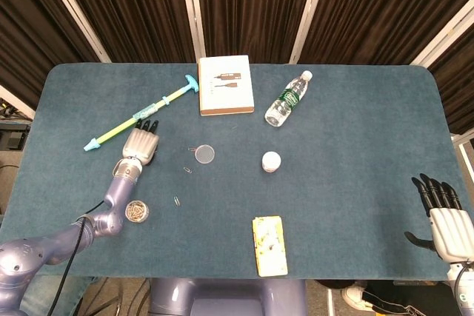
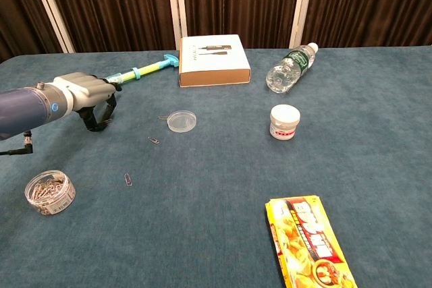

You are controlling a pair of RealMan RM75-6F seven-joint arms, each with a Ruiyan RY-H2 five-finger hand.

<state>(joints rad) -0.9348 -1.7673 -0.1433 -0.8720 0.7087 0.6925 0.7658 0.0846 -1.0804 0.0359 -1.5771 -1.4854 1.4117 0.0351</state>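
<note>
Approach is, we judge, the step in hand: our left hand [image 1: 141, 144] hovers low over the table [image 1: 355, 146] with its fingers [image 2: 108, 109] arched downward, and we cannot tell whether they pinch anything. The turquoise-and-yellow stick [image 1: 141, 112] lies aslant just beyond the fingertips, so taking it would call for a short, careful push forward. Our right hand [image 1: 444, 221] is spread and holds nothing, well apart at the near right corner

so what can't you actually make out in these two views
- Left hand: whether its curled fingers pinch anything; too small in both views.
- Right hand: absent from chest view; head view's bottom edge cuts its wrist.
- Box print: too small in both.
- Snack pack: chest view's bottom edge cuts it.
- Clip tub: contents a blur.
</note>
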